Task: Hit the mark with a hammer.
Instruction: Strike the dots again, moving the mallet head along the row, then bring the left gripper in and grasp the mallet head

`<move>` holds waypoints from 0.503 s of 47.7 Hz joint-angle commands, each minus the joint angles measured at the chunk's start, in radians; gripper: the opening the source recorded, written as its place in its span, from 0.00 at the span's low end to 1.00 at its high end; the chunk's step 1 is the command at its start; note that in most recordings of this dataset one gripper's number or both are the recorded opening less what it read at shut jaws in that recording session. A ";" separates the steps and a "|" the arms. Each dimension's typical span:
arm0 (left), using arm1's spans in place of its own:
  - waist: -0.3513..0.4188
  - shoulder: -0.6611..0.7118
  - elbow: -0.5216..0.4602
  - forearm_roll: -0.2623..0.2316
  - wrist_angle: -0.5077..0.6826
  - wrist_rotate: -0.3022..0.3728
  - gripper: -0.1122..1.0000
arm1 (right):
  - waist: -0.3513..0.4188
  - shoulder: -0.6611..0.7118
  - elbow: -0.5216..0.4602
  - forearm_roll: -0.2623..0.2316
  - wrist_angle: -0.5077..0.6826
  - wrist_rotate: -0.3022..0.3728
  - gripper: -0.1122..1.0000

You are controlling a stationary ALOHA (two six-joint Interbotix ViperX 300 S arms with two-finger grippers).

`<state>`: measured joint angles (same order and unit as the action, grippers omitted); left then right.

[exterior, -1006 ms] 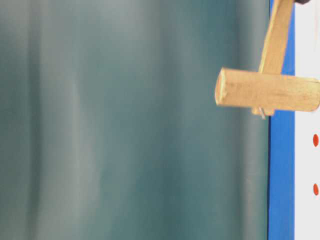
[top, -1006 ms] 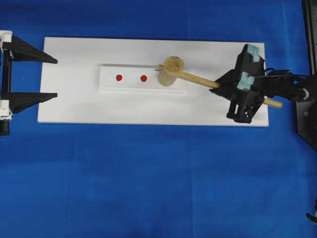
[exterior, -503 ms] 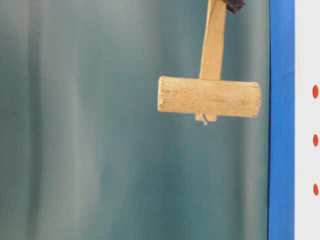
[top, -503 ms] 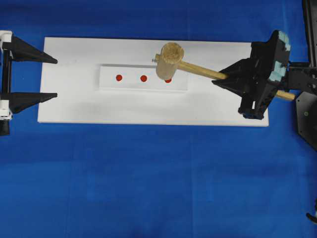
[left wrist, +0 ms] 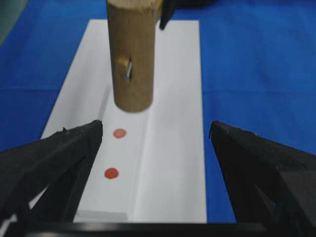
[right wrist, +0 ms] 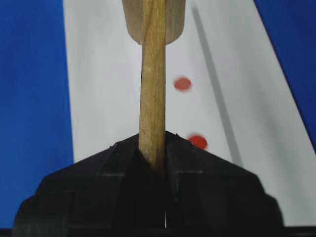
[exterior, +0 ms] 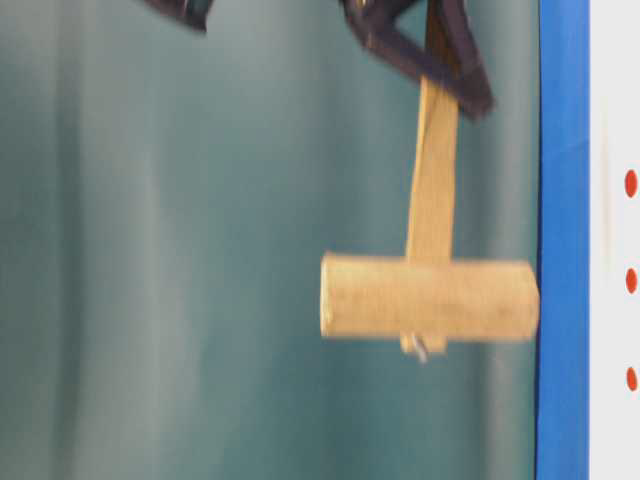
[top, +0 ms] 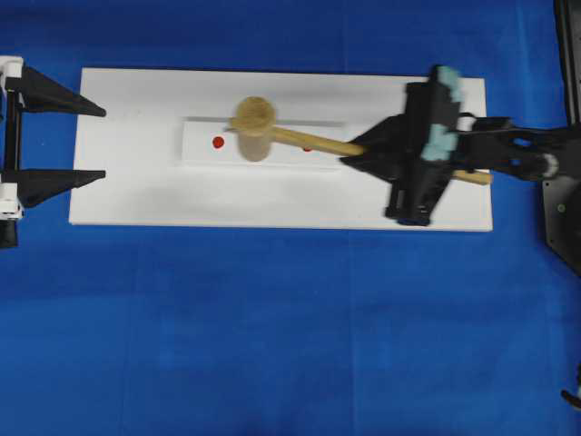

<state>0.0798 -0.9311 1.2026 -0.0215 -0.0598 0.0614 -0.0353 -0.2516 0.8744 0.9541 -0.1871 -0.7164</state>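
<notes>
While I watch from the left wrist view, the left gripper [left wrist: 155, 182] stands nearest with its jaws spread wide and nothing between them. Beyond it lies the raised white block [top: 204, 150] on the white board [top: 136, 195], bearing the red marks [left wrist: 111, 173].

The hammer [top: 255, 128] hangs over that block, its thick cylindrical head above the middle stretch of marks; whether its face touches the block I cannot tell. One mark [top: 218, 142] shows just left of the head overhead.

Farthest off, the right gripper [top: 356, 154] is clenched on the flat handle well back from the head.

Judgement: the mallet is stiff wood and head-heavy. So far back, the hold gives swing but lets the head sag or twist. The flat handle faces suit the pads, and a hold nearer the head would steady the aim.
</notes>
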 commanded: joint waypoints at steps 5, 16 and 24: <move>0.006 0.005 -0.008 -0.002 -0.006 -0.002 0.90 | 0.006 0.091 -0.141 -0.018 0.017 -0.002 0.12; 0.015 0.008 -0.008 -0.002 -0.006 -0.002 0.90 | 0.006 0.137 -0.196 -0.043 0.048 -0.002 0.12; 0.025 0.035 -0.008 -0.002 -0.041 -0.002 0.90 | 0.005 0.137 -0.193 -0.043 0.048 -0.002 0.12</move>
<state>0.0982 -0.9173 1.2026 -0.0215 -0.0736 0.0614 -0.0276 -0.1012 0.7087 0.9143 -0.1350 -0.7164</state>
